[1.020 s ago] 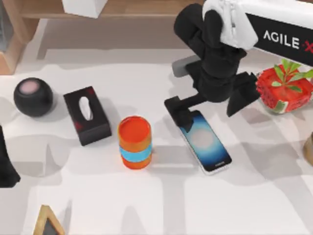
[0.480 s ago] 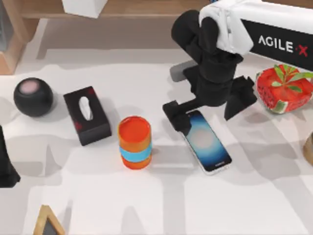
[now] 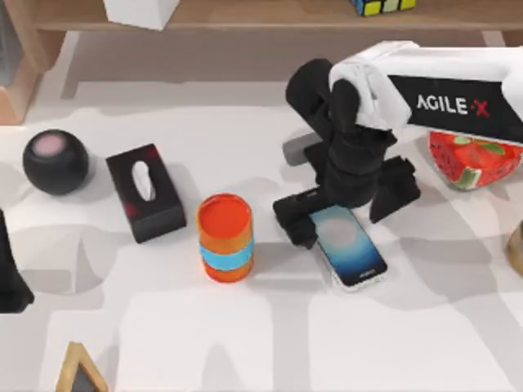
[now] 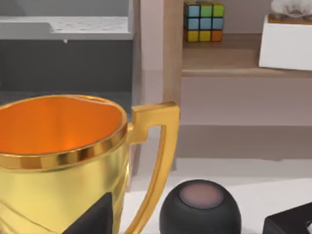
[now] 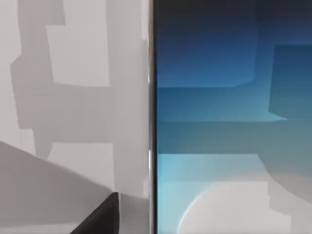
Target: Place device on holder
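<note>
The device [image 3: 351,247] is a dark-framed phone with a blue screen, lying flat on the white table right of centre. My right gripper [image 3: 343,206] hangs low over its far end, open, with one finger on each side of the phone. In the right wrist view the blue screen [image 5: 229,122] is very close, and a dark fingertip [image 5: 100,214] stands beside its edge. Beside the right gripper a grey corner [image 3: 292,149] peeks out, part of the arm; no holder can be made out. My left arm [image 3: 10,273] is parked at the table's left edge.
An orange cup with a blue band [image 3: 225,237] stands left of the phone. Further left are a black box with a white oval [image 3: 145,192] and a black ball speaker [image 3: 55,162]. A red fruit bowl [image 3: 470,162] sits at right, a gold trophy [image 4: 63,161] front left.
My right arm has moved forward and lower over the phone, its fingers now straddling the phone's far end. The arm now covers part of the red bowl. The phone has not moved.
</note>
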Robot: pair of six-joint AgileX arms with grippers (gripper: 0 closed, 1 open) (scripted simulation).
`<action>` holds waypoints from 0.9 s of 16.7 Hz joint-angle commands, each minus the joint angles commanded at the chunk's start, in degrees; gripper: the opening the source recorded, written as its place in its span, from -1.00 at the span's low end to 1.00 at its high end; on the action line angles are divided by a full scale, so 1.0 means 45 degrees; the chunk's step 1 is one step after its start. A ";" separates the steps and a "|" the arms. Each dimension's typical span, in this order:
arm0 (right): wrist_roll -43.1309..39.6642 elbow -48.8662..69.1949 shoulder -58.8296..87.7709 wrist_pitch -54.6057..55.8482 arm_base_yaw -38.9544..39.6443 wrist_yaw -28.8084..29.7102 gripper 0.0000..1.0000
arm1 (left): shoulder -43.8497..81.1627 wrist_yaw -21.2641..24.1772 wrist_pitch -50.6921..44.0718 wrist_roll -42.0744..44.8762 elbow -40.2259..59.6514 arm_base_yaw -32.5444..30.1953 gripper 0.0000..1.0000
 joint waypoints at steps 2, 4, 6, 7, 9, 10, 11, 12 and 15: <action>0.0032 -0.0059 0.0034 0.0100 0.0041 -0.0004 1.00 | 0.0000 0.0000 0.0000 0.0000 0.0000 0.0000 1.00; 0.0032 -0.0059 0.0034 0.0100 0.0041 -0.0004 1.00 | 0.0000 0.0000 0.0000 0.0000 0.0000 0.0000 1.00; 0.0032 -0.0059 0.0034 0.0100 0.0041 -0.0004 0.70 | 0.0000 0.0000 0.0000 0.0000 0.0000 0.0000 1.00; 0.0032 -0.0059 0.0034 0.0100 0.0041 -0.0004 0.55 | 0.0000 0.0000 0.0000 0.0000 0.0000 0.0000 1.00; 0.0032 -0.0059 0.0034 0.0100 0.0041 -0.0004 0.25 | 0.0000 0.0000 0.0000 0.0000 0.0000 0.0000 1.00; 0.0032 -0.0059 0.0034 0.0100 0.0041 -0.0004 0.10 | 0.0000 0.0000 0.0000 0.0000 0.0000 0.0000 1.00; 0.0032 -0.0059 0.0034 0.0100 0.0041 -0.0004 -0.06 | 0.0000 0.0000 0.0000 0.0000 0.0000 0.0000 1.00; 0.0032 -0.0059 0.0034 0.0100 0.0041 -0.0004 -0.21 | 0.0000 0.0000 0.0000 0.0000 0.0000 0.0000 1.00; 0.0032 -0.0059 0.0034 0.0100 0.0041 -0.0004 -0.66 | 0.0000 0.0000 0.0000 0.0000 0.0000 0.0000 1.00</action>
